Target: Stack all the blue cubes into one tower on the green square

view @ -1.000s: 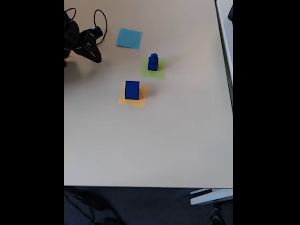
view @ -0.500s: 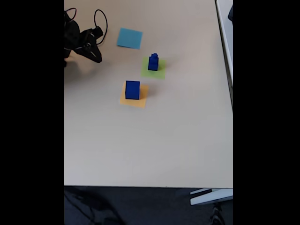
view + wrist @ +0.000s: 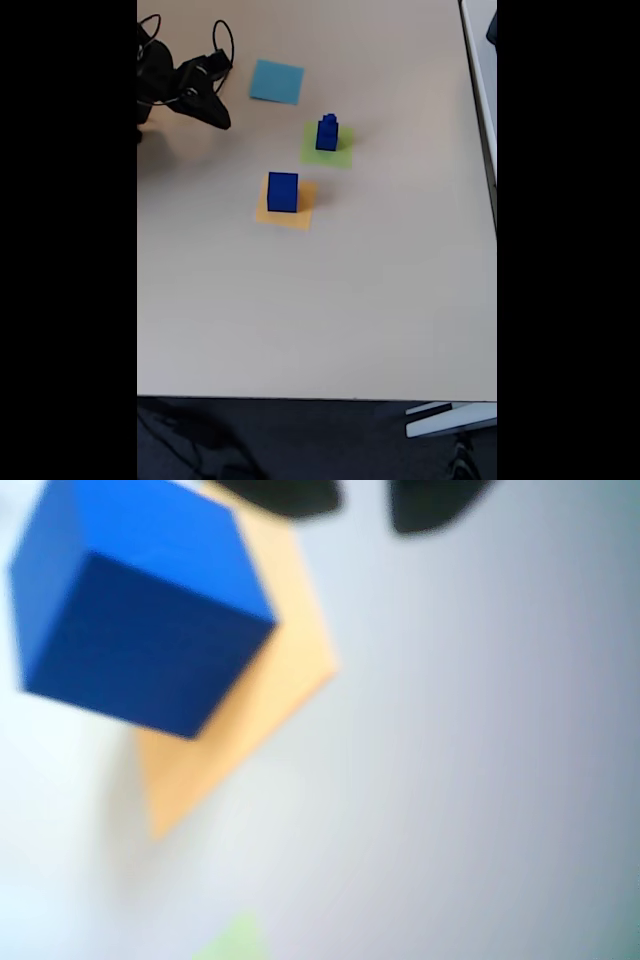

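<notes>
In the fixed view a large blue cube (image 3: 282, 192) stands on an orange-yellow square (image 3: 301, 212) at mid-table. Behind it to the right lies the green square (image 3: 341, 156), bearing a medium blue cube (image 3: 326, 137) with a small blue cube (image 3: 328, 119) on top. My gripper (image 3: 218, 114) hovers at the far left, well apart from all the cubes. The blurred wrist view has the large blue cube (image 3: 140, 610) at upper left on the orange-yellow square (image 3: 240, 730). My gripper (image 3: 360, 495) shows there as two dark tips at the top edge, apart and holding nothing. A sliver of the green square (image 3: 235, 942) shows at the bottom.
A light-blue paper square (image 3: 276, 81) lies at the back, just right of the arm. Black cables (image 3: 215, 40) loop above the arm. The table's right edge (image 3: 494, 220) and front edge bound a wide bare tabletop.
The gripper has swung a little to the right, toward the light-blue square and the cubes. The cubes and squares have not moved.
</notes>
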